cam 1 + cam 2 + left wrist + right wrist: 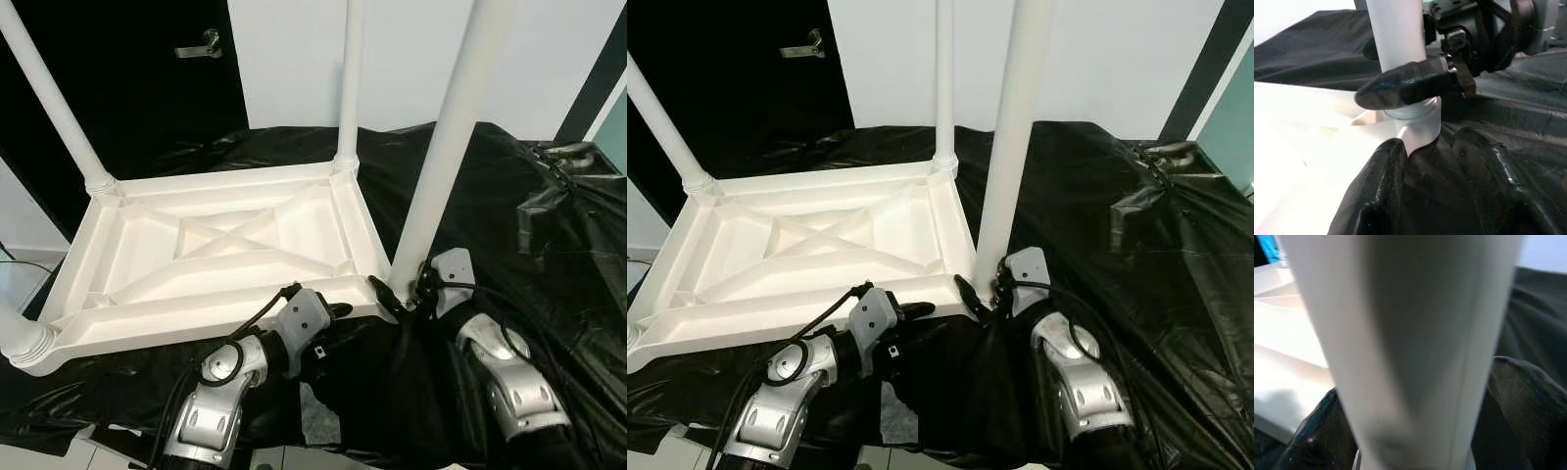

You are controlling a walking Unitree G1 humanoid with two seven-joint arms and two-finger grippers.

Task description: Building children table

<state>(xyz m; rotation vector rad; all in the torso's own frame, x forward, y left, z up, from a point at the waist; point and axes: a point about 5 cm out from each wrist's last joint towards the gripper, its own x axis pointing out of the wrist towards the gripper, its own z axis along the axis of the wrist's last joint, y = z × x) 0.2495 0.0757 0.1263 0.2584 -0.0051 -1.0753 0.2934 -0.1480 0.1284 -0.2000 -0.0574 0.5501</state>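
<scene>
A white plastic children's table (196, 328) lies upside down on a black cloth. White legs stand up from its corners at the far left (54, 98), the far right (350, 78) and the near left (24, 338). At the near right corner stands the fourth leg (446, 147), with my right gripper (405, 290) shut on its base just above the socket. In the right wrist view the leg (1410, 333) sits between both fingers (1518, 396). My left gripper (331, 313) is open, low by the table's front rim, pointing at that same corner with nothing between its fingers (1386, 166).
Wrinkled black cloth (549, 255) covers the whole work surface, with a dark bundle of straps (558, 157) at the far right. Behind stand a black door with a metal handle (201, 44) and a white wall. The surface's front edge is near my arms.
</scene>
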